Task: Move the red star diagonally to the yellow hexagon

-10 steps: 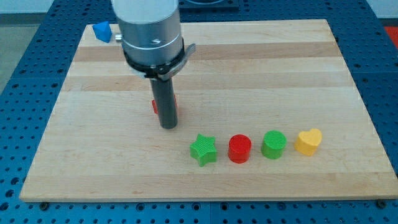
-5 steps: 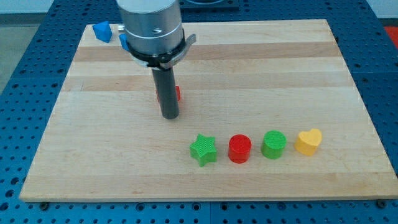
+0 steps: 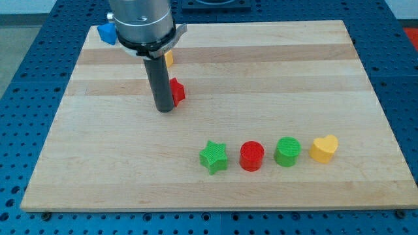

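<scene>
The red star (image 3: 176, 91) lies on the wooden board (image 3: 274, 78), left of centre, partly hidden behind my rod. My tip (image 3: 164, 109) rests on the board just left of and below the star, close against it. The yellow hexagon (image 3: 168, 59) shows only as a small yellow patch above the star, mostly hidden by the arm's head. The star sits a short way below the hexagon.
A blue block (image 3: 107, 32) lies at the board's top left corner. Along the lower part stand a green star (image 3: 213, 157), a red cylinder (image 3: 251, 156), a green cylinder (image 3: 287, 151) and a yellow heart (image 3: 324, 148) in a row.
My tip and the arm have moved up and to the view's left. The red star has moved up toward the hexagon, and the yellow hexagon has come into sight.
</scene>
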